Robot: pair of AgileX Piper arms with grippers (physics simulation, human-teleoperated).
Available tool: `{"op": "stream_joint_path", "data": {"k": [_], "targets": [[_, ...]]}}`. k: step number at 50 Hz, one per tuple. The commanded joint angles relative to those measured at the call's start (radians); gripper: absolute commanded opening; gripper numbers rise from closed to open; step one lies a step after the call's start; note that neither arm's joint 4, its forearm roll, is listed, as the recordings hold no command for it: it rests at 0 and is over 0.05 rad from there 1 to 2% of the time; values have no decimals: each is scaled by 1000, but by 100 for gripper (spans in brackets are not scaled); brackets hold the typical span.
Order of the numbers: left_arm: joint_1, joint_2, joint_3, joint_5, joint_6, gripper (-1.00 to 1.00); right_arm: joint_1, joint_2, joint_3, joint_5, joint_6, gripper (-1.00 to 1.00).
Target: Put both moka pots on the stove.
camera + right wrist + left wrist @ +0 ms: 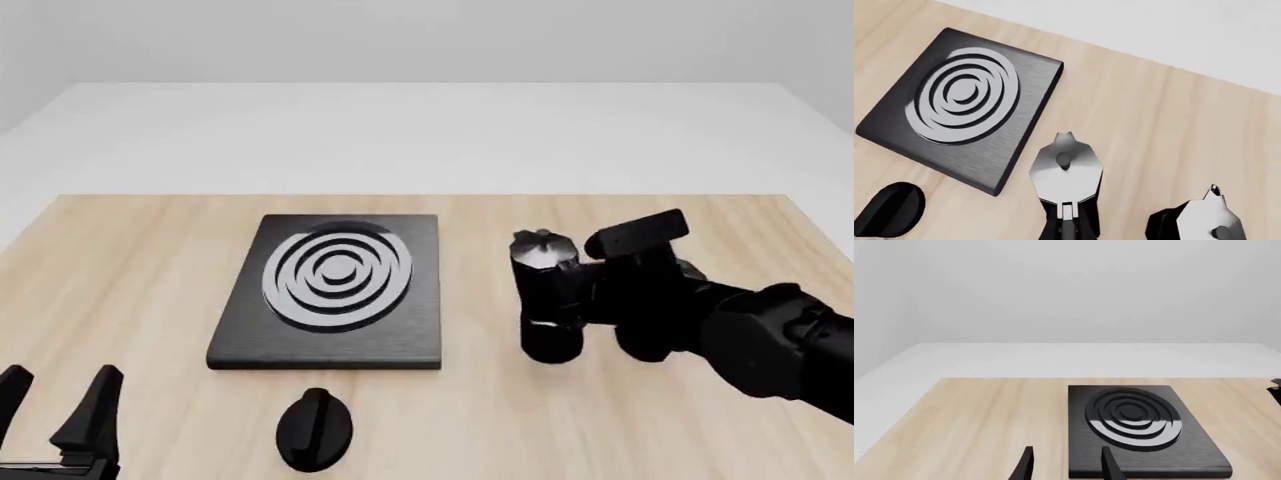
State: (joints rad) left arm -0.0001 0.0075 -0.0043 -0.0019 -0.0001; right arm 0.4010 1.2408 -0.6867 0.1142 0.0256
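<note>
While the right gripper (577, 292) is closed on the handle of one moka pot (545, 292), right of the stove (334, 340), the second moka pot (1204, 220) stands just beside it. Left gripper (56, 410) hangs spread wide well to the left of the black oval knob (314, 430).
</note>
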Motion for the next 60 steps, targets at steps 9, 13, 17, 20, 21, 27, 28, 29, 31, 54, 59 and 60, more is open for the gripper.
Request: {"op": "stream_joint_path", "data": {"k": [9, 13, 17, 20, 21, 27, 28, 29, 31, 54, 59, 60], "targets": [[0, 0, 0, 0, 0, 100, 43, -46, -40, -140, -45, -100], [0, 0, 0, 0, 0, 100, 77, -51, -27, -221, -63, -100], [0, 0, 0, 0, 0, 100, 86, -34, -28, -259, -69, -100], [0, 0, 0, 0, 0, 100, 91, 0, -41, -290, -62, -100], [0, 0, 0, 0, 0, 100, 94, 11, -47, -296, -55, -100], [0, 0, 0, 0, 0, 100, 113, 92, -89, -348, -52, -100], [0, 0, 0, 0, 0, 100, 116, 104, -96, -352, -50, -100], [0, 0, 0, 0, 0, 100, 127, 118, -107, -358, -46, -100], [0, 0, 0, 0, 0, 100, 142, 141, -123, -372, -45, -100], [0, 0, 0, 0, 0, 100, 240, 341, -303, -431, -78, -100], [0, 0, 0, 0, 0, 100, 259, 379, -362, -428, -87, -100], [0, 0, 0, 0, 0, 100, 261, 383, -369, -429, -88, -100]]}}
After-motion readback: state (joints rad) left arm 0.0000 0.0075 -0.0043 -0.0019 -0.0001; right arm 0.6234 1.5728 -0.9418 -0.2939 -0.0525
